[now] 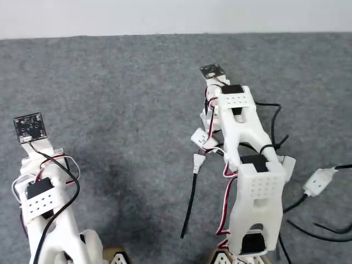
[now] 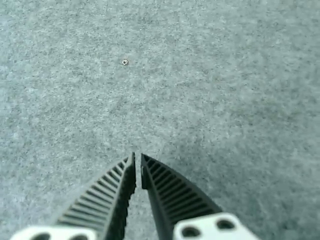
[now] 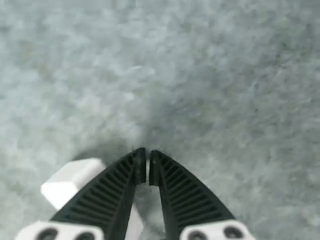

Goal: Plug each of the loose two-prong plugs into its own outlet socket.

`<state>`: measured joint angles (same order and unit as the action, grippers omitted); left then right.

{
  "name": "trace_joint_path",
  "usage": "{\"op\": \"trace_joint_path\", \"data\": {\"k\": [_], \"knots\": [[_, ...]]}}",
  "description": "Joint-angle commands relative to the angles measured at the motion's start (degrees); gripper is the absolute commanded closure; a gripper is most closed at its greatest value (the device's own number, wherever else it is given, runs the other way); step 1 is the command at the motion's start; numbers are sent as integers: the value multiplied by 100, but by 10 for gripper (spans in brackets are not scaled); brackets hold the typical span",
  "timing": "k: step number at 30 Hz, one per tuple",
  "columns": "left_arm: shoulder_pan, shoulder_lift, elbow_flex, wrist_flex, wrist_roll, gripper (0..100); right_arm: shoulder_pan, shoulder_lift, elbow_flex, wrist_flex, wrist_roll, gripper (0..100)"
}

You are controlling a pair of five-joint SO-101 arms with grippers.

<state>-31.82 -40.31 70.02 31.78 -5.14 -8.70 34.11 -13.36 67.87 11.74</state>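
My right gripper (image 3: pixel 144 151) is shut and hangs low over the grey carpet, with a white socket block (image 3: pixel 74 181) lying just beside one finger (image 3: pixel 117 187). In the high view that arm (image 1: pixel 237 110) stretches up the middle; a white socket block lies at its side, and a white plug (image 1: pixel 199 160) with a black cable (image 1: pixel 190 203) sits just below. A white socket block (image 1: pixel 319 181) on black wire lies at the right. My left gripper (image 2: pixel 138 157) is shut over bare carpet, holding nothing.
Grey carpet (image 1: pixel 121 99) covers the table. Another small white block (image 1: pixel 287 163) sits next to the right arm's elbow. Black wires (image 1: pixel 313 228) loop at the lower right. The left arm (image 1: pixel 41 192) stands at the lower left. A tiny speck (image 2: pixel 124 62) lies on the carpet.
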Motion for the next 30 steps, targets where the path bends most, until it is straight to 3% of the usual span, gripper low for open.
{"op": "trace_joint_path", "data": {"k": [1,17,25,30], "knots": [[26,-79,-13,-176,0,985,-180,-831,343,127,-35,989],[26,-79,-4,-185,0,985,-945,-4154,4765,-927,281,990],[26,-79,31,-211,0,985,-1226,-5596,6013,-875,352,990],[26,-79,31,-211,0,985,-1262,-6879,6040,22,1055,954]]}}
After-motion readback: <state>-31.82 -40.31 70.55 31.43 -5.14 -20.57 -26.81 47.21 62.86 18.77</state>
